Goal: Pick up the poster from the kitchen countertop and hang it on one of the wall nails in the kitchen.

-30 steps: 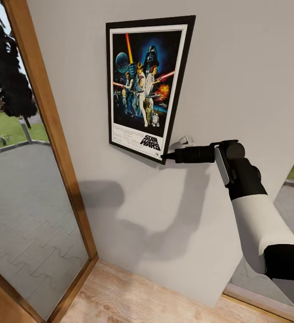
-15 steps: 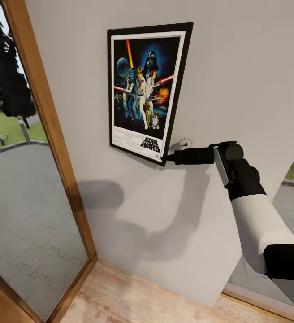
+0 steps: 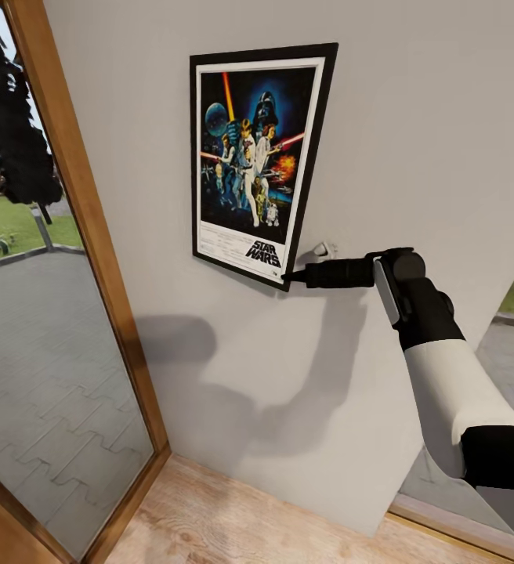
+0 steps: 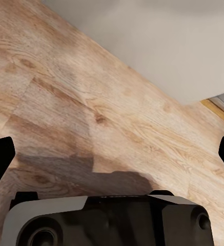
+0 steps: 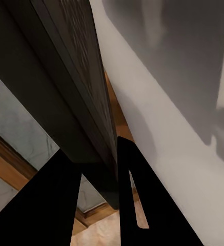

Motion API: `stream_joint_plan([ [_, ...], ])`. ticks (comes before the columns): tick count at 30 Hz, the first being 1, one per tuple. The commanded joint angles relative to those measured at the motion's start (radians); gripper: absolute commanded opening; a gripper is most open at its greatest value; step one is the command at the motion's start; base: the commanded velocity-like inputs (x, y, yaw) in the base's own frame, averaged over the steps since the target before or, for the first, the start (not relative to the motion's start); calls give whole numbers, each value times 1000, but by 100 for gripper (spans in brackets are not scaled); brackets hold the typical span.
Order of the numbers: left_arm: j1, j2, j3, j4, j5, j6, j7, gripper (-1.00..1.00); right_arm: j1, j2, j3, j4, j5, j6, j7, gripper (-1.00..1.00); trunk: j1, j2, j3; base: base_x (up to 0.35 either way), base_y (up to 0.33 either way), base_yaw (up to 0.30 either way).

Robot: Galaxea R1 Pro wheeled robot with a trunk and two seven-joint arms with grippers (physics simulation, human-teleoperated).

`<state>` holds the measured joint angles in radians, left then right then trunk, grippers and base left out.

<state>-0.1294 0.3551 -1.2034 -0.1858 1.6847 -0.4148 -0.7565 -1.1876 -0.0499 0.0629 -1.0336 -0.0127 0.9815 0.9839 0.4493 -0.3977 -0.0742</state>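
the poster (image 3: 255, 164) sits upright against the pale grey wall (image 3: 414, 141), its black frame and white border around the colourful figures, with the "star wars" logo near its lower edge. it looks slightly tilted out from the wall at the bottom, though from this angle that is hard to be sure of. its lower right corner is pinched by the right gripper (image 3: 292, 275), which reaches in from the side on a black and white arm; in the right wrist view the two dark fingers (image 5: 137, 200) are closed on the thin dark edge of the frame (image 5: 76, 92), with the wall just beside it. a small white fitting (image 3: 323, 250) sticks out of the wall just above the gripper. the arm's shadow falls across the wall below.

to the poster's side stands a tall wooden window frame (image 3: 77, 204), showing grey paving and a dark tree outside. light wooden floor (image 3: 233, 517) runs along the wall's foot.

the left gripper (image 4: 112, 154) hangs over that wooden floor, its two black fingertips wide apart at the edges of its wrist view, holding nothing.
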Motion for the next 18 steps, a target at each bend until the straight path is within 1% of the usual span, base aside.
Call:
stream_joint_plan([
  [1, -1, 1, -8, -1, 9, -4, -1, 100, -1, -1, 1, 0, -3, 6, 1, -100, 1, -2, -2, 0, 0, 0],
  [7, -1, 1, -8, -1, 9, -4, -1, 100, -1, -1, 0, -1, -4, 6, 1, -100, 1, -2, -2, 0, 0, 0],
  [8, -1, -5, -7, 4, 7, -8, 4, 100, 5, -7, -2, 5, -9, 12, -5, -100, 1, -2, -2, 0, 0, 0],
  [9, -1, -11, -5, 10, 8, -8, 4, 100, 10, -1, 0, 11, -7, 12, -10, -100, 1, -2, -2, 0, 0, 0],
  [10, -1, -13, -5, 16, 8, -8, 5, 100, 20, -34, 211, -1, -108, 18, 86, -100, 1, -2, -2, 0, 0, 0],
  [11, -1, -13, -5, 22, 8, -8, 5, 100, 25, -13, 296, -74, -123, 17, 80, -100, 1, -2, -2, 0, 0, 0],
  [14, -1, -13, -5, 23, 8, -8, 5, 100, 39, 1, 295, -62, -119, 12, 64, -100, 1, -2, -2, 0, 0, 0],
  [18, -1, -13, -5, 23, 8, -8, 5, 100, 39, 1, 310, -47, -140, -5, 42, -100, 1, -2, -2, 0, 0, 0],
])
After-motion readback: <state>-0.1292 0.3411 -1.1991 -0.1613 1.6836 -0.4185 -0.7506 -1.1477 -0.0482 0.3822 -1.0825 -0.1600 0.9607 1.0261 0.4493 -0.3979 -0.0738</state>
